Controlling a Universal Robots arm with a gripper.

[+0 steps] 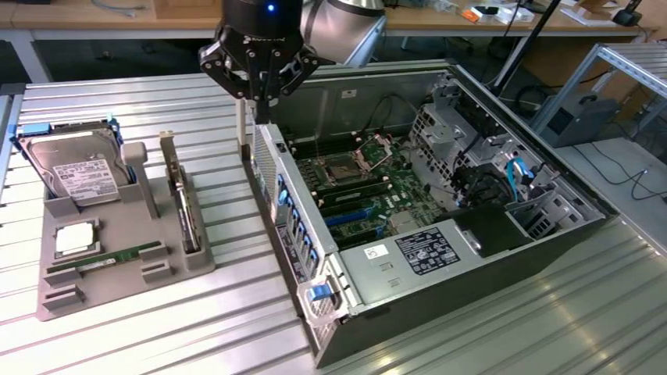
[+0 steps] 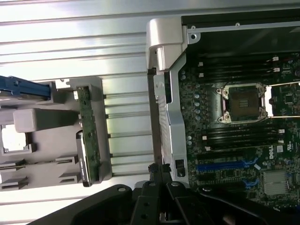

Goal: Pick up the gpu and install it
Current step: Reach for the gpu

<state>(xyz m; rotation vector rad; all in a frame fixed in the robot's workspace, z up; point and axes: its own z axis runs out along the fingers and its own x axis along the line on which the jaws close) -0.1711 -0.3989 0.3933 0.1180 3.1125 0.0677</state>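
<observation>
Exterior view: jaws closed, gpu in tray

The gripper (image 1: 255, 95) is held with jaws closed on nothing, above the far corner of the open computer case (image 1: 323, 98). The gpu (image 1: 183, 205) is stood on edge in the grey tray (image 1: 115, 293) on the desk (image 1: 136, 101), at the exterior view's left.

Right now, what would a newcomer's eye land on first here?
The open PC case lies on the exterior view's right, its motherboard bare. The black hand hangs shut above the case wall that faces the grey tray. In that tray, on the exterior view's left, the gpu stands on edge beside a hard drive.
</observation>
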